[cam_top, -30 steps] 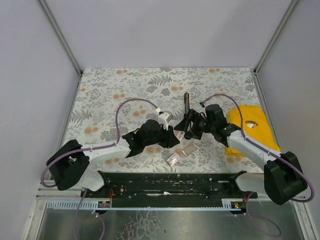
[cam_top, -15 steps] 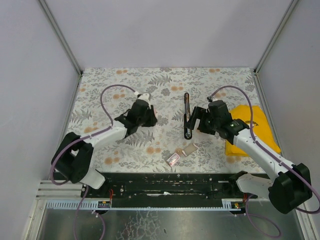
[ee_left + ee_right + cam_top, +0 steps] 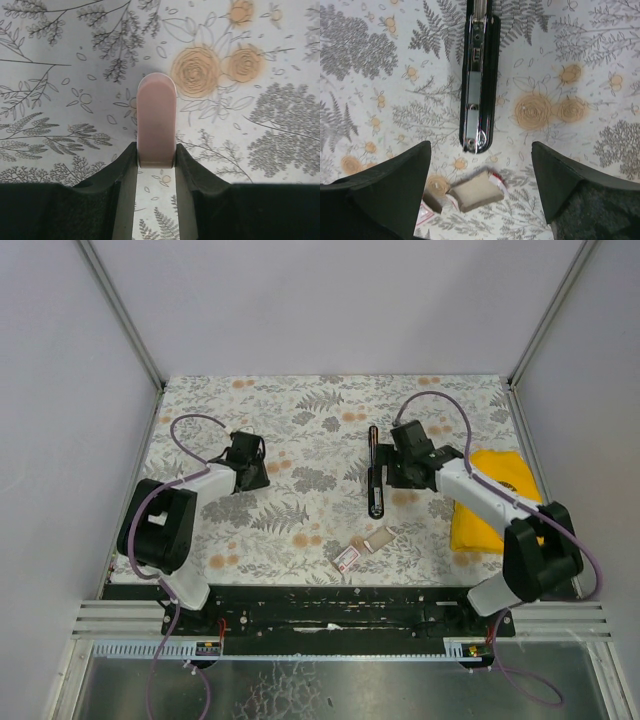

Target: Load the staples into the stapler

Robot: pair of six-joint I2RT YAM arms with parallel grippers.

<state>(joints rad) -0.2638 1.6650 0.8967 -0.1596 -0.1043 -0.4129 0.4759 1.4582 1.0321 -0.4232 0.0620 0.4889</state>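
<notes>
The black stapler point(image 3: 373, 470) lies opened out flat on the floral table, its metal channel facing up in the right wrist view point(image 3: 479, 90). My right gripper point(image 3: 390, 478) hovers just right of it, jaws wide open and empty point(image 3: 480, 155) over the stapler's near end. The small cardboard staple box point(image 3: 380, 538) and its red-and-white sleeve point(image 3: 347, 558) lie just nearer point(image 3: 475, 192). My left gripper point(image 3: 252, 472) is far to the left, shut on a pale pink flat strip with a rounded end point(image 3: 156, 120).
A yellow cloth point(image 3: 500, 500) lies at the table's right edge, beside my right arm. Grey walls close the table on three sides. A black rail point(image 3: 340, 605) runs along the near edge.
My left arm has swung away from the stapler to the far left. My right gripper has drawn back towards the far side. The stapler now lies flat on the table.
</notes>
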